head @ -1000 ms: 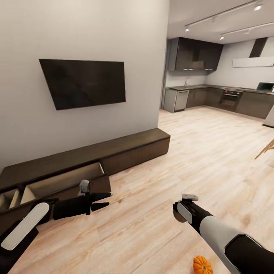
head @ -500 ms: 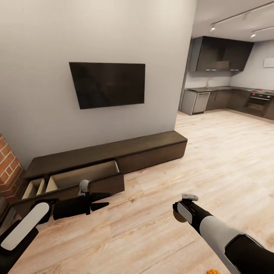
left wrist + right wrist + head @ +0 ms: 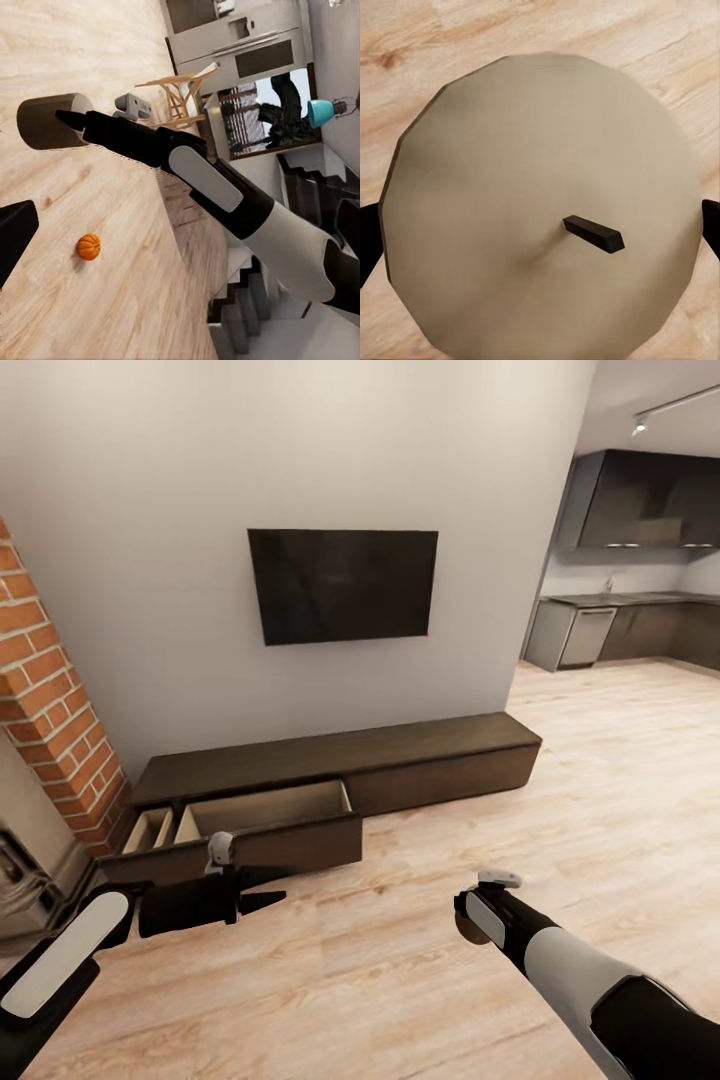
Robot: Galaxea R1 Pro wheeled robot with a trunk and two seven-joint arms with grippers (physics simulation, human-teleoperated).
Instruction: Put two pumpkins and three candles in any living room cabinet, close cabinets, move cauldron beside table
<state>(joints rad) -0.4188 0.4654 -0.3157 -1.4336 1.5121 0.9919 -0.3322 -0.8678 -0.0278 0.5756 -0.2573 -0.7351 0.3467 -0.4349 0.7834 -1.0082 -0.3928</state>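
My right gripper [image 3: 467, 926] is shut on a beige-grey candle [image 3: 540, 202]. The right wrist view looks down on the candle's flat top and dark wick, with a fingertip [image 3: 367, 240] at each side. In the left wrist view the candle [image 3: 49, 120] hangs above the wood floor, and one orange pumpkin [image 3: 88, 246] lies on the floor near it. My left gripper [image 3: 266, 889] is open and holds nothing, just in front of the cabinet [image 3: 400, 755]. A wide drawer [image 3: 270, 810] and a narrow drawer [image 3: 150, 828] of the cabinet stand pulled out, pale inside.
A black TV [image 3: 345, 582] hangs on the wall above the cabinet. A brick column [image 3: 50, 690] and a dark stove [image 3: 25, 880] stand at the left. The kitchen [image 3: 620, 630] opens at the far right. A wooden chair [image 3: 180, 86] shows in the left wrist view.
The whole head view has swung left: the cabinet and TV now sit near its middle, and the pumpkin has slid out at the bottom edge. Both arms keep the same pose.
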